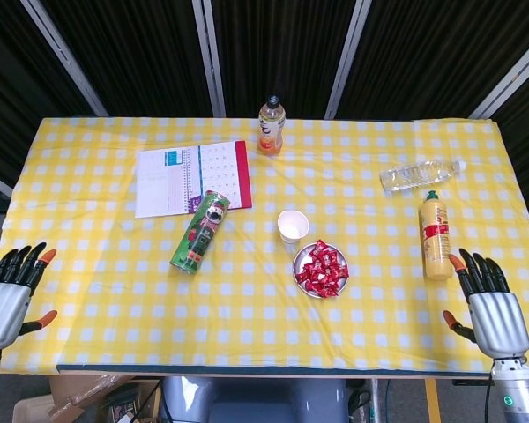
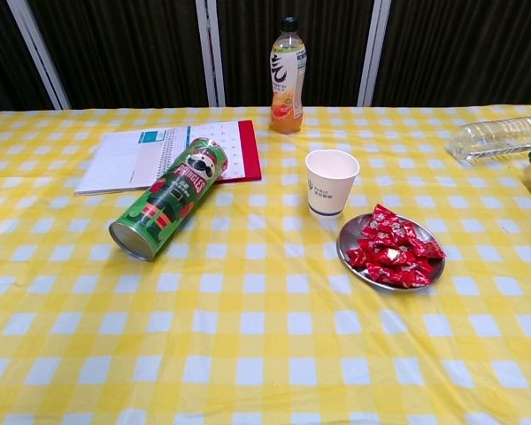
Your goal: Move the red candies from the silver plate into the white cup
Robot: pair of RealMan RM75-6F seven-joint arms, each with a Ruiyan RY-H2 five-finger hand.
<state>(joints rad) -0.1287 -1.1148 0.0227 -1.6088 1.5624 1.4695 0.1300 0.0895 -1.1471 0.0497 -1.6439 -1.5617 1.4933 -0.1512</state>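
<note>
The red candies (image 2: pixel 390 248) lie heaped on the silver plate (image 2: pixel 345 245), which sits near the middle of the surface (image 1: pixel 115 291) — a top covered in yellow-and-white checked cloth. The white cup (image 2: pixel 331 181) stands upright just beside the plate, on its far left side as the chest view shows it; the two look very close, though whether they touch cannot be told. No candy shows inside the cup from either view.

Both hands are at the near corners, well apart from the plate and cup. The left hand (image 1: pixel 6 300) hangs off the near left edge with its fingers (image 1: pixel 25 262) spread and pointing away from the robot, holding nothing. The right hand (image 1: pixel 487 304) sits at the near right edge, its fingers (image 1: pixel 476 269) likewise spread and empty, pointing towards the yellow squeeze bottle (image 1: pixel 435 236) that lies just ahead of them. Neither hand appears in the chest view.

A green crisp tube (image 2: pixel 168 197) lies on its side left of the cup, its metal bottom towards the robot. Beyond it an open notebook (image 2: pixel 164 157) with a red cover lies flat, the tube's far end just at its edge. An orange drink bottle (image 2: pixel 287 75) stands upright at the far side — and a clear water bottle (image 1: pixel 420 174) lies on its side at the far right, beyond the yellow bottle.
</note>
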